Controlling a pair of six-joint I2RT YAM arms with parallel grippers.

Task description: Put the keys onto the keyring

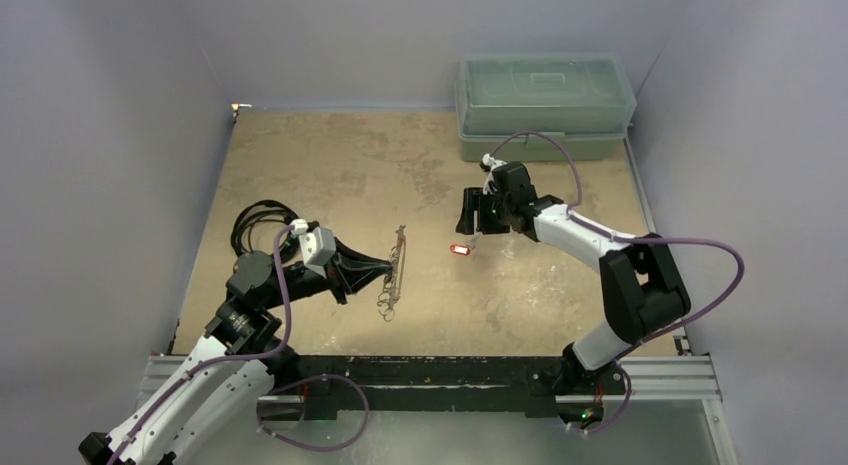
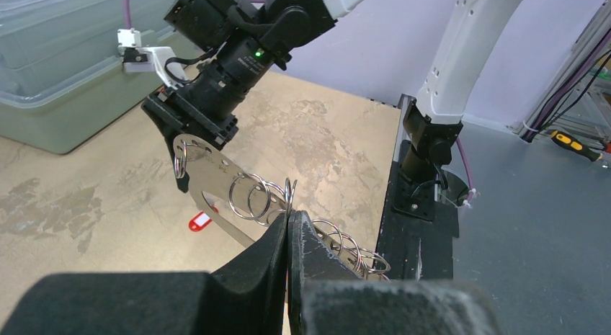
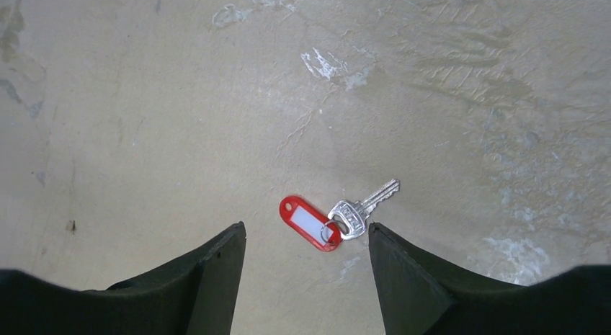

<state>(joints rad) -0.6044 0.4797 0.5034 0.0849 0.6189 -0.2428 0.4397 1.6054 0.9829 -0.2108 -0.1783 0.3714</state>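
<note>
1. Key (image 3: 362, 207): small, silver, lying flat on the bench (image 3: 144, 97). A little split ring joins it to a red tag (image 3: 310, 223) with a white label window.
2. Handling (my judgement): light, stiff and thin, likely to skate on the hard surface if nudged. The tag looks thicker and less slick, so it is probably the better place to pinch. That would leave the ring end free.
3. Right tool (image 3: 306, 277): fingers spread, nothing between them, hovering over the key. Key and tag show in the gap, touching neither finger.
4. Keyring (image 2: 216, 178): flat pale oval plate strung with wire rings, held off the bench, apart from the key.
5. Left tool (image 2: 288, 230): pressed together, pinching the keyring among its rings.
6. Further out: coiled black cable (image 1: 255, 225) by the left arm, and a lidded plastic bin (image 1: 545, 105) at the far edge.
</note>
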